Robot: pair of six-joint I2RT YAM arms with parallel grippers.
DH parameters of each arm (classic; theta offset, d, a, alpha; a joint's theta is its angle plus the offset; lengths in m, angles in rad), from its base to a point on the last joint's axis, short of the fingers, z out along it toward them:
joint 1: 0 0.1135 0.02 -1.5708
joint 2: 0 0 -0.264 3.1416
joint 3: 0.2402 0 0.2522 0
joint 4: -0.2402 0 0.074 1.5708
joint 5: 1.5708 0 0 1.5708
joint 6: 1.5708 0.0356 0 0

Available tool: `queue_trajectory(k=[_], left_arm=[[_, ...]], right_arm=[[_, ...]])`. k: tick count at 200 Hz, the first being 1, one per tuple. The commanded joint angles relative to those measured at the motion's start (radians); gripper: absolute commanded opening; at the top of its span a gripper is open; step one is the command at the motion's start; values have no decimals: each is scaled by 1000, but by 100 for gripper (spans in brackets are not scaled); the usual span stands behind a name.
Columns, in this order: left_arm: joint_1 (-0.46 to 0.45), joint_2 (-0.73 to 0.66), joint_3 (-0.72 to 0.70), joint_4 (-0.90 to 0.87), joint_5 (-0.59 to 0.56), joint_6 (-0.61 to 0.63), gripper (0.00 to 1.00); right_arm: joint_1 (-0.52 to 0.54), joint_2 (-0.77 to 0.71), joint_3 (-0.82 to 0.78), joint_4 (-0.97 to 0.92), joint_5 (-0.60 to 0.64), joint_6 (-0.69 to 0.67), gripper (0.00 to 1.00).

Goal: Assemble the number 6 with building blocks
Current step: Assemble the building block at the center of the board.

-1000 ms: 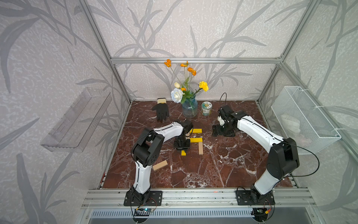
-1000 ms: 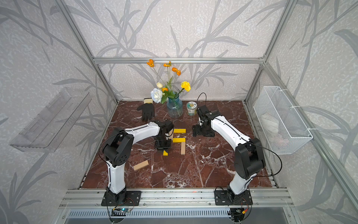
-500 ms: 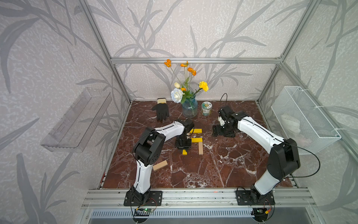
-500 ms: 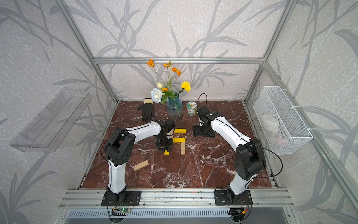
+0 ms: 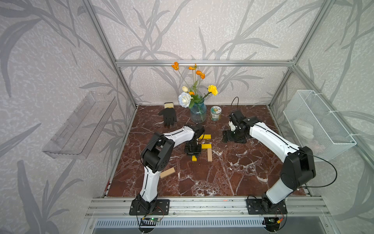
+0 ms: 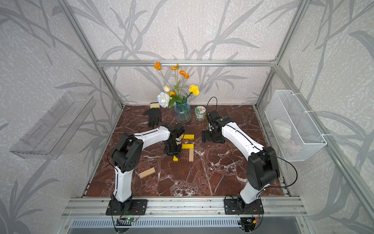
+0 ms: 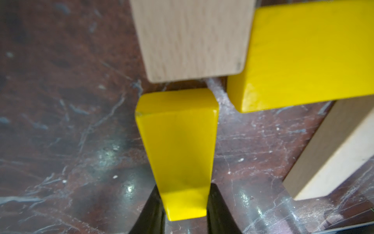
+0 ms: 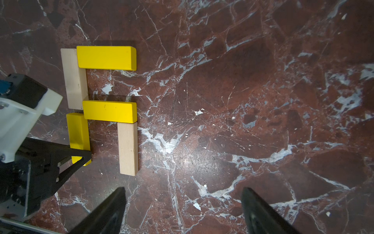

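A part-built number 6 lies mid-table: a top yellow bar (image 8: 106, 57), a tan upright (image 8: 73, 81), a middle yellow bar (image 8: 109, 111) and a tan bar (image 8: 128, 149) at the lower right. My left gripper (image 7: 185, 190) is shut on a third yellow block (image 7: 178, 141), low over the marble. That block lines up with the tan upright (image 7: 192, 40), a narrow gap apart. In both top views only its near end (image 5: 194, 158) (image 6: 175, 158) shows under the left gripper (image 5: 193, 151). A loose tan block (image 5: 167, 172) lies near the left arm. My right gripper (image 8: 183, 192) hangs open and empty, right of the figure.
At the back stand a blue glass vase of flowers (image 5: 198, 113) and a small jar (image 5: 215, 113), with a black glove (image 5: 169, 117) lying to their left. A wire basket (image 5: 315, 125) hangs on the right wall and a clear shelf (image 5: 81, 129) on the left wall.
The left gripper and its yellow block have crept slightly to the right, toward the other bars. The right arm has not moved.
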Motion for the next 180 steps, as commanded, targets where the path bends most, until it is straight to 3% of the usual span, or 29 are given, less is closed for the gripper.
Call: queue_trajectory(k=[1,180], left_arm=[[-10,70,-1,67,-16,6,24],[-10,120,54,60,-29,-7,24]], right_arm=[[-1,-31,-12,1,17,7,90],[-4,-10,15,-5,21,-6,90]])
